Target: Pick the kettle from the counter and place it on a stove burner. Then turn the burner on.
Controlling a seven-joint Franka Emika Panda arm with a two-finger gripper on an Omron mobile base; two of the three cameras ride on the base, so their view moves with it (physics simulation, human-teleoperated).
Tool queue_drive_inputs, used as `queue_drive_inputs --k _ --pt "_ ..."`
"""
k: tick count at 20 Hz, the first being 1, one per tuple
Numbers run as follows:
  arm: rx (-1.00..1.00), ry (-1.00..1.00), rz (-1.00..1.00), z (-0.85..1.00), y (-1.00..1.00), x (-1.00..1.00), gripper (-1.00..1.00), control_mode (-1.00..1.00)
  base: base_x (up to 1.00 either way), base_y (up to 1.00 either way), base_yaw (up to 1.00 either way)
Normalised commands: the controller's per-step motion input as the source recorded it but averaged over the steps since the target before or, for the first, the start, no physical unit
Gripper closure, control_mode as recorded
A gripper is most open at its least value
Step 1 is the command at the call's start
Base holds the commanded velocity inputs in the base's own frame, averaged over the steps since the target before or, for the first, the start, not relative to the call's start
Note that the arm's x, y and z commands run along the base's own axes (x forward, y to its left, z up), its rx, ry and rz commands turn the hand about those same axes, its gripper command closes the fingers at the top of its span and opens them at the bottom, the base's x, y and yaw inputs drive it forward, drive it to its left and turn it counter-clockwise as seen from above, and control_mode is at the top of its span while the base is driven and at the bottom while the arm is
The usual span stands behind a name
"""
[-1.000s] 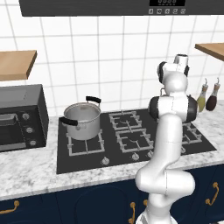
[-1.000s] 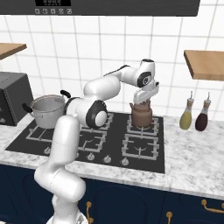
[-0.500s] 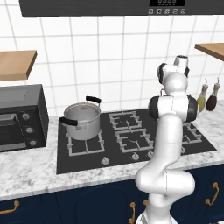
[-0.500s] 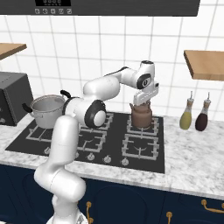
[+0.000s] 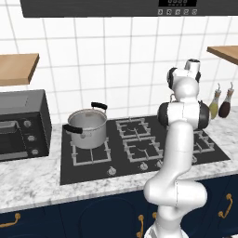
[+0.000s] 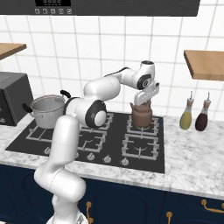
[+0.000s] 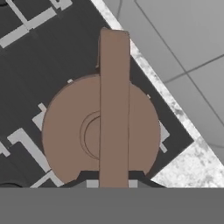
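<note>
- far left on the counter [image 5: 32, 179] sits a dark toaster oven [image 5: 21, 123], and just right of it the steel pot [image 5: 86, 128] rests on the stove's far-left burner; neither has shifted over the last second.
- the stove [image 6: 94, 142] lies dark and flat in the middle, with a row of small knobs [image 6: 107, 159] along its near edge, untouched as far as i can see.
- moving right, the arm reaches over the hob and the gripper [image 6: 144, 97] hangs above the far-right burner [image 6: 143, 127], fingers pinched on the kettle's thin arched handle.
- the kettle [image 6: 141, 116] is over that far-right burner; compared with a second ago it looks a touch lower and the gripper has barely moved, so the carry seems to be finished and the set-down is at hand.
- looking down along the hand, the kettle [image 7: 100, 133] fills the middle with its handle running straight up toward the tips and grate bars around it; i cannot tell whether its base already touches the grate.
- to my mind the placing step is nearly done: what is left is to let go, lift clear, then come near to the knob for this burner.
- far right, two bottles [image 6: 194, 114] stand on the counter, well apart from the kettle and unchanged.
</note>
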Motion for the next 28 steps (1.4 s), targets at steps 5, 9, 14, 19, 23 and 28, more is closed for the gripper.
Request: queue_drive_inputs --k 5,9,14,19,23,28 --pt "0.00 0.01 -0.01 0.00 -0.06 0.00 -1.00 -1.00 0.00 0.00 0.00" --pt "0.00 0.00 0.00 0.00 0.00 0.00 -1.00 -1.00 0.00 0.00 0.00" --pt "0.00 0.00 0.00 0.00 0.00 0.00 -1.00 -1.00 0.00 0.00 0.00" --pt "0.00 0.00 0.00 0.33 0.02 -0.05 -1.00 -1.00 0.00 0.00 0.00" --pt "0.00 0.00 -0.03 0.60 0.12 -0.42 -1.00 -1.00 0.00 0.00 0.00" --pt "0.01 0.06 -0.14 0.28 0.12 -0.75 -1.00 -1.00 0.00 0.00 0.00"
